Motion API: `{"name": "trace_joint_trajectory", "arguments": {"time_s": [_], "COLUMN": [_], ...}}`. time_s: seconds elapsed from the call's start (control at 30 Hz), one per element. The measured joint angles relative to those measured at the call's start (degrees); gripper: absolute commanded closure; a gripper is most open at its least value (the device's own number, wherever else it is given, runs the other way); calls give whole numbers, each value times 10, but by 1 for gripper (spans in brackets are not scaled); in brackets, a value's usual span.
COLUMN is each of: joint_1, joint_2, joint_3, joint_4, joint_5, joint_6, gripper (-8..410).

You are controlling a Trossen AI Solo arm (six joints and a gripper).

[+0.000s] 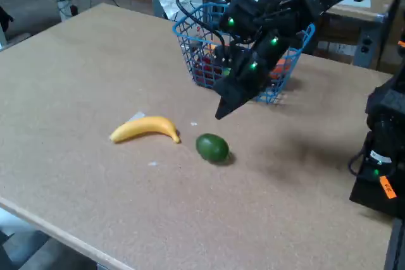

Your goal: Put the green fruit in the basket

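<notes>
The green fruit (212, 147), dark, smooth and egg-shaped, lies on the brown table just right of a yellow banana (145, 128). The blue wire-mesh basket (196, 52) stands at the back of the table, with red and orange items showing through its mesh. My gripper (221, 113) hangs in the air in front of the basket, above and slightly right of the green fruit, its black fingers pointing down-left. The fingers look close together with nothing between them, but the dark shape hides whether they are open or shut.
The arm (297, 11) reaches in from the upper right over the basket. A second black arm shows at the right edge. A small scrap of paper (135, 116) lies behind the banana. The table's front edge (57, 229) runs diagonally at lower left.
</notes>
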Motion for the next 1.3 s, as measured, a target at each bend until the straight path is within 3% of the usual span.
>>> {"name": "trace_joint_trajectory", "arguments": {"time_s": [0.57, 0.67, 0.83, 0.93, 1.3], "joint_1": [3, 3, 3, 3, 4], "joint_2": [0, 0, 0, 0, 7], "joint_3": [0, 0, 0, 0, 0], "joint_4": [-14, -15, -17, -19, -49], "joint_5": [0, 0, 0, 5, 64], "joint_6": [48, 63, 53, 44, 10], "gripper": [160, 114, -4, 15, 2]}}
